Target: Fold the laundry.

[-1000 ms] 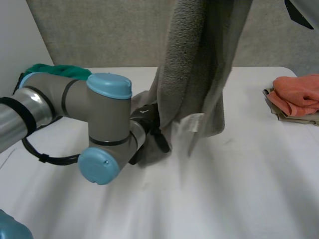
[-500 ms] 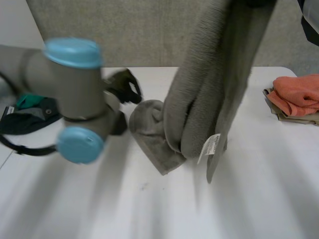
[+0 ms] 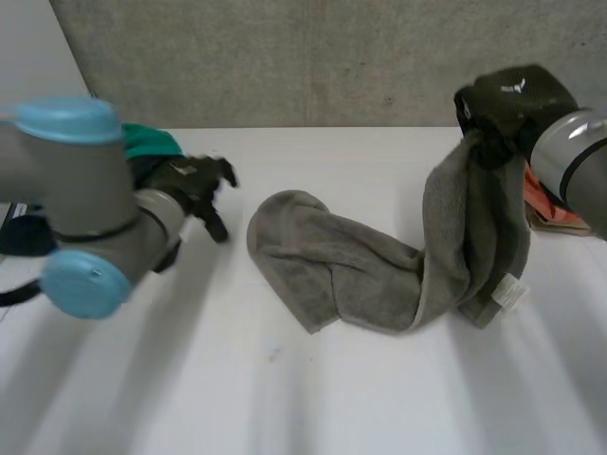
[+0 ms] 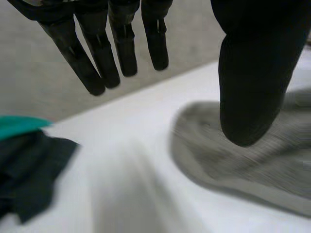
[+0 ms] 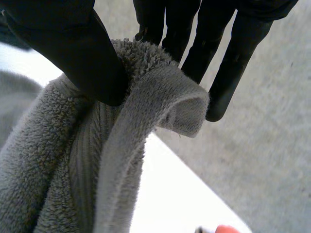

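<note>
Towel first: a grey towel lies partly on the white table and partly in the air. One end sits in a loose, rounded heap near the table's middle. The rest runs across toward the robot's right side and rises in a bunched, hanging fold up to the right hand. A small white label shows at the low end of that hanging part, just above the tabletop. In the right wrist view the thumb presses a folded terry edge against the straight fingers, so this hand pinches the towel at its edge and bears the raised end. The left hand hovers over the table beside the towel's heaped end and apart from it, touching no cloth. In its own wrist view the fingers reach out straight and spread, well away from the thumb, and hold nothing; the heaped end lies on the table beyond the thumb. A green cloth lies behind the left arm near the table's far edge, and a dark cloth lies against it. An orange cloth shows on the table just past the right hand, partly hidden by that arm.
</note>
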Robot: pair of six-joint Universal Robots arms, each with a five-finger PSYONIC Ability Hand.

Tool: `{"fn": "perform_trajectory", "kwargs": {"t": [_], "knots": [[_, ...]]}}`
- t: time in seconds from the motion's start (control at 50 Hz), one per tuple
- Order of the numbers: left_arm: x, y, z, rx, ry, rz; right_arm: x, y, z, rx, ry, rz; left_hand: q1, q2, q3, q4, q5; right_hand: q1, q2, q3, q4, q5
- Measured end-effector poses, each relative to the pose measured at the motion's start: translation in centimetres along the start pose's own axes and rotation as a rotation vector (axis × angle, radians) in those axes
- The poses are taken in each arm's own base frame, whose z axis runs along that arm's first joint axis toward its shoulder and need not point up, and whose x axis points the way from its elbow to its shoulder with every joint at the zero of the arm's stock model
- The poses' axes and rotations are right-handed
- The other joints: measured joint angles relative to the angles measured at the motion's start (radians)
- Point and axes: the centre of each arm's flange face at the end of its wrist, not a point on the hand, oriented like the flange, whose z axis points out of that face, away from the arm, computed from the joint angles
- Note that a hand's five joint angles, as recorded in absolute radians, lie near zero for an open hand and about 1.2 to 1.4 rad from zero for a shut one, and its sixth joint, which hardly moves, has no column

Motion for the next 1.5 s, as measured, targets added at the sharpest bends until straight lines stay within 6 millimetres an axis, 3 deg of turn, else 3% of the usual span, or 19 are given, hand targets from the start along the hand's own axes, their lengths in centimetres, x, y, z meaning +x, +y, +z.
{"fn": "perform_trajectory", "kwargs": {"t": [0.18,0.3,0.46,0.5,0.54,0.58,0.6,0.68,0.72,0.88,0.98,1.06,1.16,1.24,1.32,1.36,1.38,1.4,1.5], "knots": [[6.8,2.7,-0.9,-0.040,0.163,0.052,0.0,-8.3,-5.1,0.263,0.016,0.028,-0.077,-0.100,-0.102,-0.095,-0.101,0.000,0.000,0.000,0.000,0.000],[10.5,3.9,-1.4,-0.027,0.255,0.080,-0.2,-11.6,-8.0,0.371,0.012,0.054,-0.117,-0.138,-0.138,-0.128,-0.139,0.000,0.000,0.000,0.000,0.000],[13.5,4.7,-1.2,0.002,0.319,0.076,-1.4,-12.8,-9.7,0.387,-0.025,0.068,-0.107,-0.124,-0.131,-0.123,-0.122,0.000,0.000,0.000,0.000,0.000],[14.3,4.8,-1.2,0.003,0.345,0.055,-1.8,-12.8,-10.0,0.383,-0.034,0.071,0.056,0.009,0.004,0.021,0.025,0.000,0.000,0.000,0.000,0.000],[14.9,5.0,-1.4,-0.011,0.370,0.029,-1.9,-12.8,-9.9,0.381,-0.030,0.071,0.422,0.363,0.356,0.354,0.353,0.000,0.000,0.000,0.000,0.000],[15.1,5.0,-1.6,-0.018,0.380,0.015,-1.9,-12.8,-9.8,0.378,-0.025,0.071,0.422,0.363,0.356,0.354,0.353,0.000,0.000,0.000,0.000,0.000],[15.0,4.9,-1.7,-0.033,0.377,-0.015,-1.6,-12.4,-9.3,0.366,-0.011,0.070,0.690,0.705,0.689,0.711,0.690,0.000,0.000,0.000,0.000,0.000],[12.7,3.4,-1.2,-0.031,0.280,-0.058,-0.7,-10.8,-7.4,0.315,0.029,0.060,0.690,0.740,0.721,0.751,0.710,0.000,0.000,0.000,0.000,0.000],[10.4,2.0,-0.7,-0.011,0.188,-0.064,0.0,-9.3,-5.9,0.268,0.053,0.050,0.690,0.745,0.729,0.758,0.710,0.000,0.000,0.000,0.000,0.000],[1.9,-5.7,-1.8,0.133,-0.046,0.081,1.5,-2.2,-1.0,0.093,0.060,0.013,0.690,0.745,0.729,0.758,0.710,0.000,0.000,0.000,0.000,0.000],[0.5,-8.3,-2.6,0.194,-0.046,0.233,0.8,1.9,0.9,0.040,0.002,0.008,0.690,0.745,0.729,0.758,0.710,0.000,0.000,0.000,0.000,0.000],[0.8,-7.4,-1.6,0.169,-0.019,0.353,-0.9,5.8,2.4,0.025,-0.068,0.011,0.690,0.745,0.729,0.758,0.710,0.000,0.000,0.000,0.000,0.000],[1.7,-3.4,1.4,0.068,-0.002,0.468,-3.0,9.7,3.6,0.024,-0.110,-0.002,0.690,0.745,0.729,0.758,0.710,0.000,0.000,0.000,0.000,0.000],[2.6,1.2,4.2,-0.039,0.004,0.549,-4.8,13.3,4.5,0.001,-0.106,-0.048,0.688,0.732,0.723,0.746,0.706,0.000,0.000,0.000,0.000,0.000],[3.4,3.8,5.4,-0.088,0.012,0.576,-5.5,15.5,4.7,-0.046,-0.079,-0.097,0.514,0.532,0.528,0.541,0.539,0.000,0.000,0.000,0.000,0.000],[3.7,4.1,5.5,-0.092,0.015,0.578,-5.6,15.8,4.7,-0.059,-0.070,-0.108,0.514,0.532,0.528,0.541,0.539,0.000,0.000,0.000,0.000,0.000],[3.9,4.2,5.4,-0.092,0.017,0.576,-5.6,16.2,4.6,-0.079,-0.060,-0.118,0.079,0.096,0.103,0.109,0.108,0.000,0.000,0.000,0.000,0.000],[3.9,4.2,5.3,-0.090,0.016,0.573,-5.6,16.3,4.6,-0.086,-0.055,-0.121,0.012,0.024,0.021,0.031,0.030,0.000,0.000,0.000,0.000,0.000],[3.7,2.5,4.1,-0.053,-0.003,0.534,-5.4,16.3,4.4,-0.104,-0.035,-0.117,-0.045,-0.062,-0.064,-0.060,-0.063,0.000,0.000,0.000,0.000,0.000]]}}
